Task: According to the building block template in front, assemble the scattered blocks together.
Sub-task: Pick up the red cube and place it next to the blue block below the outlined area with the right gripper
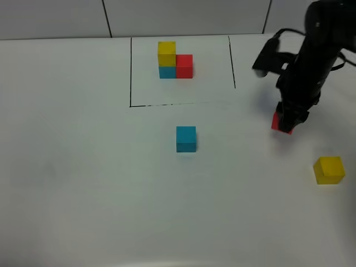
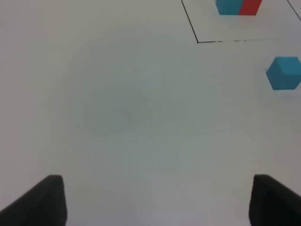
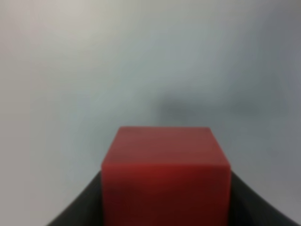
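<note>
Right arm (image 1: 311, 55) is down over the worktop (image 1: 83, 167), and its jaws are closed onto the red cube (image 3: 165, 174). On the wrist camera the cube sits squarely between the two dark fingers, one dark finger tight against each side. Whether the cube is resting on the worktop or just clear of it, I cannot tell from here.

The yellow cube (image 1: 329, 169) is near the right jaws, a little toward my side of them and further out to the right, flat on the worktop. The cyan-blue cube (image 1: 186, 138) is well apart from those jaws, off to their left, sitting alone.

The building block template (image 1: 175, 60) is beyond the right jaws and to their left: yellow on top of cyan-blue, red touching the cyan-blue one, all inside the black outline (image 1: 131, 72).

The left jaws are spread wide, both fingertips (image 2: 42, 202) far apart with nothing between them, only bare worktop. The cyan-blue cube and a corner of the outline are well clear of them.
</note>
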{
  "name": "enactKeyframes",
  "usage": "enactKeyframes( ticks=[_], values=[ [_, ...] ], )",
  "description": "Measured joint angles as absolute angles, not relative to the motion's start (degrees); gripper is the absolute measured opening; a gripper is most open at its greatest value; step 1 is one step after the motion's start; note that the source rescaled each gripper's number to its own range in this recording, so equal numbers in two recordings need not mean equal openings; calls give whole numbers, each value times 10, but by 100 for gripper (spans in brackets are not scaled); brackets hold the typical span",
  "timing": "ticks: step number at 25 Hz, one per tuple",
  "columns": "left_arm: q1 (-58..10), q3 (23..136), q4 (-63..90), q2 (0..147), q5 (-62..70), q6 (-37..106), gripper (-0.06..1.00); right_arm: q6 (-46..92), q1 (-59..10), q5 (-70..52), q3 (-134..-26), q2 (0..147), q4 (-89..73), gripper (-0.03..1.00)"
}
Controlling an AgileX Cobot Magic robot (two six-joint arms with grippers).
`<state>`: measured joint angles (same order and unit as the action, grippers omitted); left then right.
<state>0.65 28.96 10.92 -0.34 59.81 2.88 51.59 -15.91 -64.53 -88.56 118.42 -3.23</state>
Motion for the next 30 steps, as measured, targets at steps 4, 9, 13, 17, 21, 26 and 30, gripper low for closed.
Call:
enactKeyframes(
  ticks=[4,9,13,17,21,26,30],
  values=[
    [6,290,109,-3,598,29,96,546,-232,-640,-886,1184,-28,2],
    [6,290,109,-3,598,29,96,508,-293,-578,-886,1187,12,2],
    [6,290,109,-3,598,29,96,502,-303,-568,-886,1204,24,2],
    [6,290,109,-3,598,29,96,507,-308,-568,-886,1220,6,2],
    [6,290,109,-3,598,29,96,514,-315,-567,-886,1231,-7,2],
    [6,290,109,-3,598,28,96,516,-317,-543,-886,1236,-10,2],
    [6,290,109,-3,598,28,96,516,-317,-522,-886,1236,-13,2]
  ],
)
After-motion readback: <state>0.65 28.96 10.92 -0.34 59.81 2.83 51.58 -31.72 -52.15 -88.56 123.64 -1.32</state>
